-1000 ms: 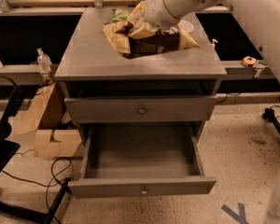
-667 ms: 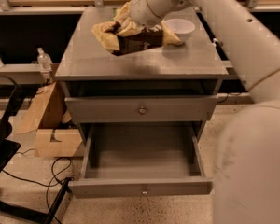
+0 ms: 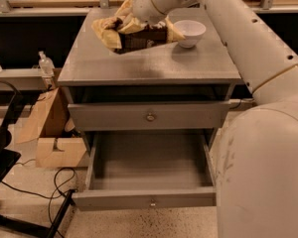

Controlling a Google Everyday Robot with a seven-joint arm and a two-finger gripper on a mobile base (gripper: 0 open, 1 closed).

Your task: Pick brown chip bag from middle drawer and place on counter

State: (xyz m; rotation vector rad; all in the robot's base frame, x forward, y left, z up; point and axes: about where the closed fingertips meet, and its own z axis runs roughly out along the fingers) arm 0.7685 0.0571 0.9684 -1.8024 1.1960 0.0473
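Since the earlier frames, the tool and the brown chip bag have been carried slightly leftward over the counter, and more of the lower right corner is now filled by the arm. At the end of this smooth, off-white, tubular arm, the tool is found over the rear middle of the counter, sunk into the bunched top of the bag; whether it is spread or pressed together cannot be told. The bag is seen on or just above the matte grey painted top, between its left edge and a small round white bowl, which is set just beside the bag's right end. Part of the counter's right side is hidden by the arm. Under the top, a closed grey drawer with a round metal knob is seen, and below it the middle drawer is pulled out, its flat grey floor exposed and its right wall partly covered by the arm's bulky body. To the left, a brown cardboard box and black cables on the speckled floor and a clear plastic bottle on a ledge are noted. The bag is crinkled and glossy, dark brown through the middle with tan-yellow ends, the left end folded upward
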